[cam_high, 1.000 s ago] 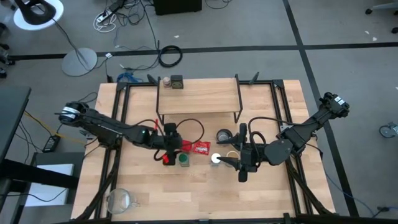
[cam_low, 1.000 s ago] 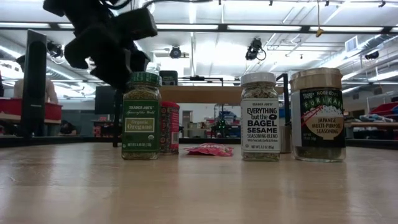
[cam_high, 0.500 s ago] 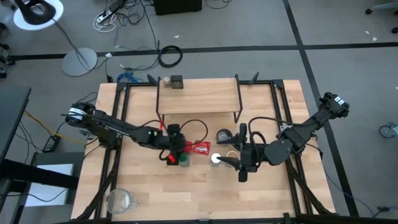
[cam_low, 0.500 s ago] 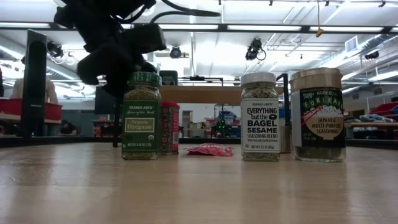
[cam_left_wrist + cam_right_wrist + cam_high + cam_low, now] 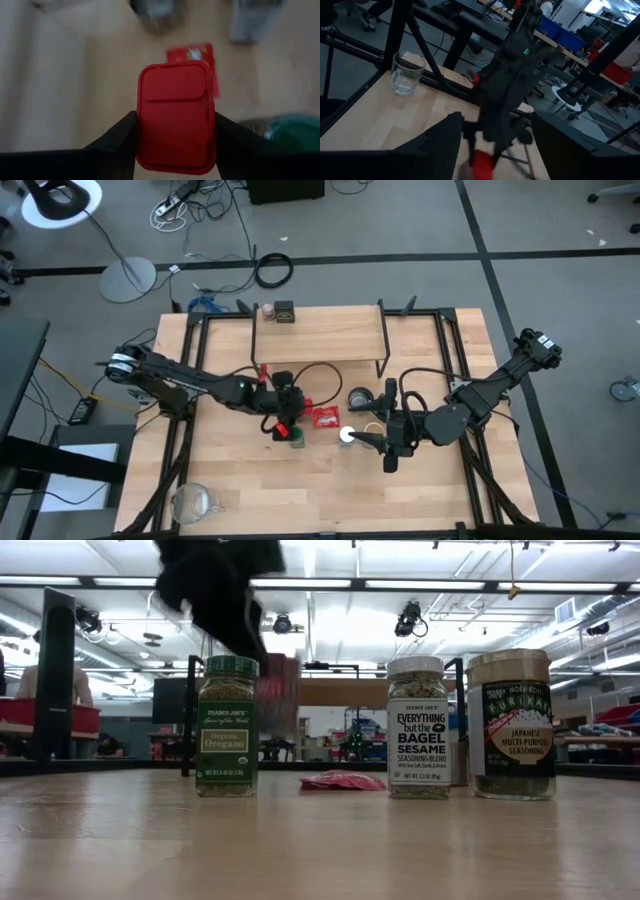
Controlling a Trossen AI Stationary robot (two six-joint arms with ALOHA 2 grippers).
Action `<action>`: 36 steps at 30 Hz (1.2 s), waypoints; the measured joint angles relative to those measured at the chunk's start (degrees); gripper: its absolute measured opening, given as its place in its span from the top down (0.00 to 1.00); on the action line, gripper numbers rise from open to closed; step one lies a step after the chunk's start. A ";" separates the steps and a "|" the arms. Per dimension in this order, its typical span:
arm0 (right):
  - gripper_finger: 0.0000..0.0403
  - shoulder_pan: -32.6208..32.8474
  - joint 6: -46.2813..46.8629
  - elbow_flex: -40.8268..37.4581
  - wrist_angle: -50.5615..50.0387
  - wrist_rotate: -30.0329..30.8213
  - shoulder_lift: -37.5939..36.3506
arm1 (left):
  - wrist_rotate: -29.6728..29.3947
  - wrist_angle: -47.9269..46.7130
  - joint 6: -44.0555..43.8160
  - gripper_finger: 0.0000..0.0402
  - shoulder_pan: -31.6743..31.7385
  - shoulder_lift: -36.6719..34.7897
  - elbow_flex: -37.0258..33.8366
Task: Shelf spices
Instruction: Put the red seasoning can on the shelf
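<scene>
The left gripper (image 5: 283, 426) was closed on the red tin (image 5: 176, 116), one finger on each broad side, and held it off the table, beside the green jar (image 5: 227, 727). The tin looked stiff and light, with smooth walls that could slip — a grip on the flat sides, below the lid, seemed the safest. The shelf (image 5: 318, 335) stood farther back, with a dark square tin (image 5: 286, 311) already on its plank. The green jar, just beside the tin, and the flat red packet (image 5: 324, 417) lay closest to the path. The right gripper (image 5: 389, 442) waited near the white-capped jar (image 5: 348, 434); its fingers were partly open.
</scene>
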 joint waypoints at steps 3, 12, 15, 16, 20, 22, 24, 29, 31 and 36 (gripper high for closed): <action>0.40 0.00 -0.30 0.00 -0.04 0.00 0.02 | -4.62 -5.58 5.26 0.52 0.36 -0.13 7.58; 0.40 0.21 -0.48 0.00 0.00 0.01 0.02 | -4.48 -9.99 17.77 0.52 14.04 -0.20 20.57; 0.40 0.59 -0.51 0.00 0.04 0.02 0.02 | -0.79 -9.77 20.73 0.52 20.48 -0.20 21.88; 0.40 0.64 -0.55 0.00 0.04 0.00 0.00 | 0.99 -9.52 21.55 0.52 22.49 -0.18 22.17; 0.40 0.90 -1.43 0.00 0.04 0.00 0.00 | 6.87 -7.95 24.12 0.52 28.91 -0.18 22.49; 0.40 0.90 -1.85 0.00 0.04 0.00 0.02 | 9.46 -7.12 24.73 0.52 31.20 0.22 22.51; 0.40 0.90 -1.97 0.00 0.04 0.00 0.02 | 12.66 -6.08 24.83 0.52 33.17 0.72 22.51; 0.40 0.90 -2.38 0.00 -0.17 0.00 0.00 | 14.80 -4.25 26.47 0.52 35.65 3.90 22.54; 0.40 0.90 -2.38 0.00 -0.39 0.00 0.01 | 15.22 -3.94 27.51 0.52 36.49 5.34 22.54; 0.40 0.90 -2.38 0.00 -1.05 0.00 0.02 | 15.81 -4.95 28.12 0.52 39.17 9.08 25.44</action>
